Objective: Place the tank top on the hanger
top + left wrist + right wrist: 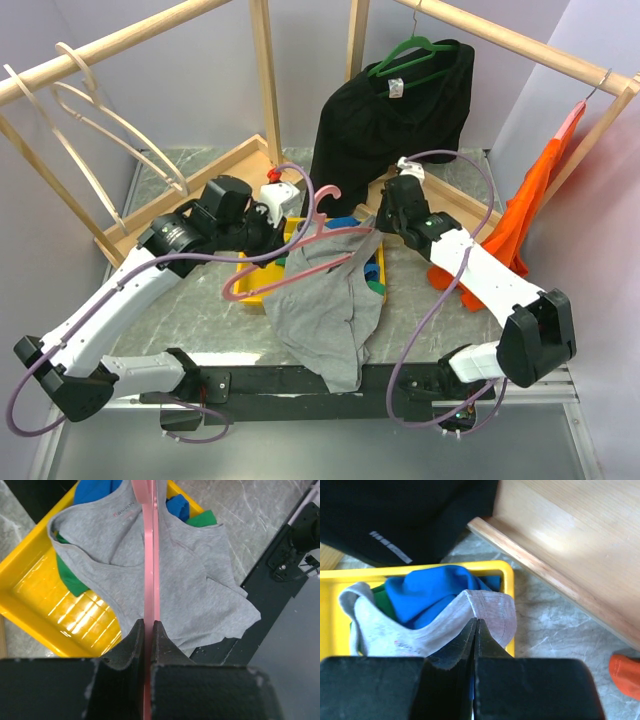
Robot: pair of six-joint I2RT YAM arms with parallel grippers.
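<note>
Two closed grips: left end effector clamps the pink hanger; right end effector pinches the grey tank top, seemingly its strap, above a yellow bin.

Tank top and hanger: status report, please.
Left gripper shut on hanger. Right gripper shut on tank top edge. Tank top half out of yellow bin, hanger over its neckline. Underneath: blue garment, green garment.

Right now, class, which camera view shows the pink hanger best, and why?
Top external: most of the hanger shows, hook and looping shoulders. The left wrist view shows only an edge-on pink strip clamped in the left gripper; the right wrist view shows none of it.
</note>
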